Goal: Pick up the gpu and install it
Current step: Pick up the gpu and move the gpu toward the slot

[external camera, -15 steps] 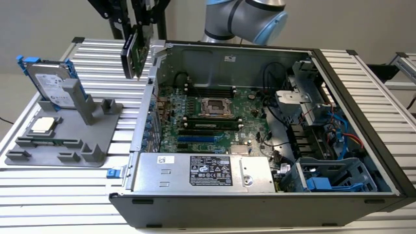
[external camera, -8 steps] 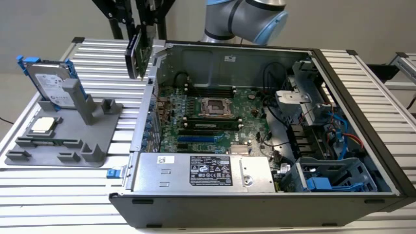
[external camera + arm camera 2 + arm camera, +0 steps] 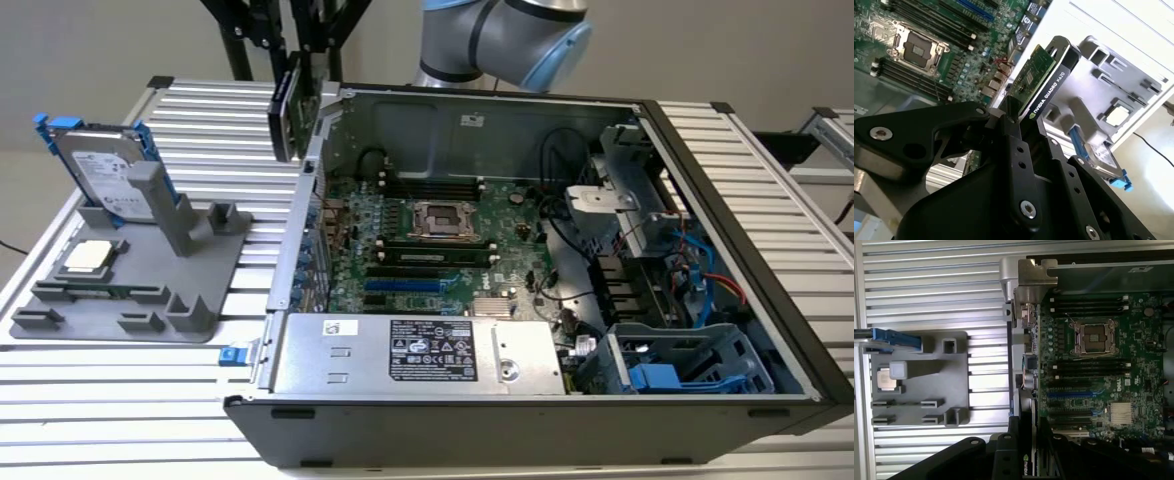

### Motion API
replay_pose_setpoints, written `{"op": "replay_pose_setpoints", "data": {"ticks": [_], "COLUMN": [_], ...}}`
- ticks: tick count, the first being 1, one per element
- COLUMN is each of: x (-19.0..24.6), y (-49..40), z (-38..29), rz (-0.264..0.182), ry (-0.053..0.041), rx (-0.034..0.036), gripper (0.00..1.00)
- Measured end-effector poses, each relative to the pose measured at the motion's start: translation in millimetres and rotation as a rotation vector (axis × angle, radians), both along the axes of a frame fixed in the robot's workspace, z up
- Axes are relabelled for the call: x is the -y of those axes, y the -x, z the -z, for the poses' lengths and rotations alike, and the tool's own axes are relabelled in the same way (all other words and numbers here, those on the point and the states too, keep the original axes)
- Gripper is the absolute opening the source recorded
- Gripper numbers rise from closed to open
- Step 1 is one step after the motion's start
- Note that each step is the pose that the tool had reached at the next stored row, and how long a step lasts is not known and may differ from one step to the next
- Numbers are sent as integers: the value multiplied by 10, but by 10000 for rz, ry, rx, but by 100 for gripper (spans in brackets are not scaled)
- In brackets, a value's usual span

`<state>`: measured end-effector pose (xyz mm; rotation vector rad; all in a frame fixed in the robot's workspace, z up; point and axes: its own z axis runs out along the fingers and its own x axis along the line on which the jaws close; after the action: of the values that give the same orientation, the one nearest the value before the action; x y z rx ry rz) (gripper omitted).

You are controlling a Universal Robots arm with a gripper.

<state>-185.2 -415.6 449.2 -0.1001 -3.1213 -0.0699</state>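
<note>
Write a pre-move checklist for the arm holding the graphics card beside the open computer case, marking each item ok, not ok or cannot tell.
1. Green circuit-board graphics card with black cooler clamped in the tool: ok.
2. Card clear of the grey plastic holder: ok.
3. Blue motherboard slots free: ok.
4. Card over those slots: not ok; it hangs above the open black computer case's side wall.
5. Card's contact edge undamaged: cannot tell.

The graphics card (image 3: 1040,82) sits clamped in the gripper (image 3: 1026,112), above a wall of the computer case (image 3: 747,250). To the gripper's one side, the motherboard (image 3: 441,250) lies in the case. To its other side, a stand (image 3: 134,300) on the table (image 3: 160,400) holds a hard drive (image 3: 100,170) and a chip (image 3: 90,257).
</note>
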Motion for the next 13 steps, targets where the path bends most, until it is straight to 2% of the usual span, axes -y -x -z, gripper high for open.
{"op": "replay_pose_setpoints", "data": {"ticks": [8, 13], "x": [0, 0], "y": [-59, -64], "z": [0, 0], "rz": [1, 0], "ry": [0, 0], "rx": [0, 0], "gripper": [0, 0]}}
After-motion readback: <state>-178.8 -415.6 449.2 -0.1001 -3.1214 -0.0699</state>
